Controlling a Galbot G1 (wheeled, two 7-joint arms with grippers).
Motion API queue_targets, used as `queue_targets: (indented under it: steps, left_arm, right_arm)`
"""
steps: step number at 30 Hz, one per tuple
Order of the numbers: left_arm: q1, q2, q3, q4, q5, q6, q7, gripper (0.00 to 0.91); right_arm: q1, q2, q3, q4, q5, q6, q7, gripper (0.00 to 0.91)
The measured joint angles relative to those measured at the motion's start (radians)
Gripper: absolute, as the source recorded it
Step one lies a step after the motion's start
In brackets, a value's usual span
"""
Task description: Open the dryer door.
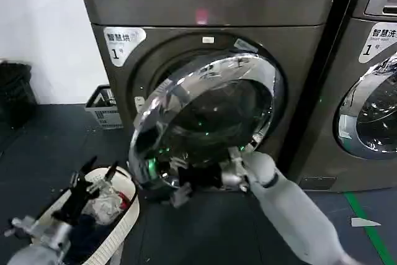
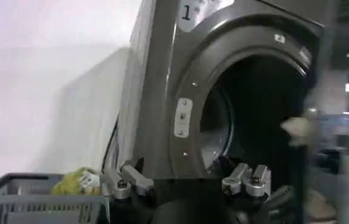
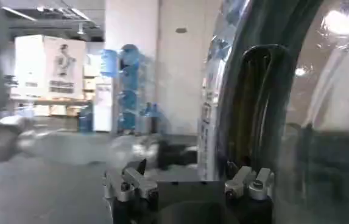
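The dryer door (image 1: 205, 113), a round porthole with a wide chrome ring and dark glass, stands swung partway out from the dryer's (image 1: 205, 17) front, so the dark drum opening (image 2: 253, 115) shows behind it. My right gripper (image 1: 206, 183) is at the door's lower edge, open. In the right wrist view the door's chrome rim and dark inner rim (image 3: 256, 109) pass between the spread fingers (image 3: 125, 182), close to one side, and my right gripper (image 3: 186, 181) grips nothing. Low on the left, my left gripper (image 1: 94, 177) hangs open over a laundry basket; it (image 2: 186, 181) is empty and faces the dryer.
A white laundry basket (image 1: 129, 215) with clothes sits on the dark floor at the lower left. A grey crate (image 1: 102, 108) stands by the dryer's left side. A second machine (image 1: 372, 60) adjoins on the right, with green floor tape (image 1: 366, 221) before it.
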Motion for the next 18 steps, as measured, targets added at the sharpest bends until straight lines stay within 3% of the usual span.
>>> queue_targets:
  steps: [5,10,18]
  left_arm:
    - [-0.151,0.116,0.099,0.093,-0.13,-0.002,0.092,0.907]
    - [-0.259,0.178,0.214,0.157,-0.158,0.021,0.171,0.907]
    - [-0.389,0.184,0.405,0.16,-0.147,0.016,0.288,0.907]
  right_arm:
    - [-0.093,-0.049,0.074,0.07,-0.019,0.032,-0.061,0.907]
    - [-0.181,-0.087,0.18,0.127,-0.017,0.047,-0.085,0.907]
    - [-0.305,-0.131,0.41,0.104,-0.038,0.072,-0.148,0.907]
